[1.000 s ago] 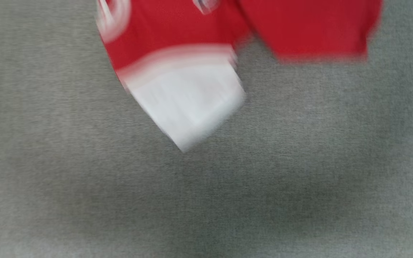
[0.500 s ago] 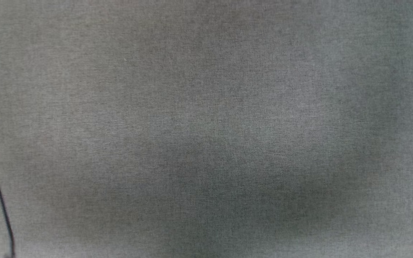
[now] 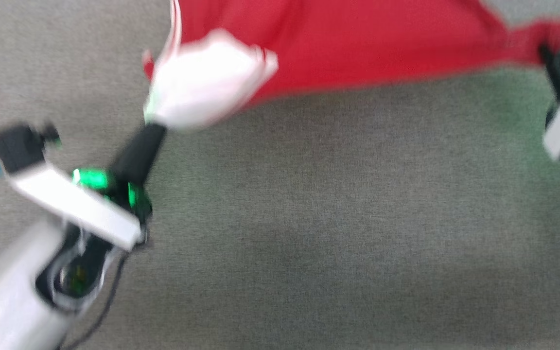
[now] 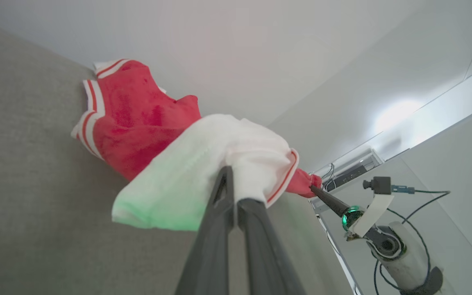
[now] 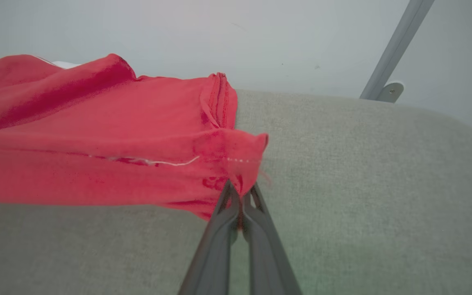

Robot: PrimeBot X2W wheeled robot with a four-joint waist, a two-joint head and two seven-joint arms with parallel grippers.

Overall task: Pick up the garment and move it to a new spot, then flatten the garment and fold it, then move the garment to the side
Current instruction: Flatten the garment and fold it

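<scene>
Red jersey [image 3: 358,43] spanned betw. grippers, long axis L–R.
L gripper [image 4: 230,174] pinched jersey's white sleeve [image 4: 203,164]; R gripper [image 5: 240,190] pinched its opp. red corner.

My head view is motion-blurred. The garment [image 3: 358,43] runs off its top edge, and its white sleeve [image 3: 202,82] hides my left claw [image 3: 156,127] tips.

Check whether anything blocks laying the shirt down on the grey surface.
Nothing visible. The left tool and right tool pinch the garment stretched over the grey surface; no object lies beneath it.
</scene>
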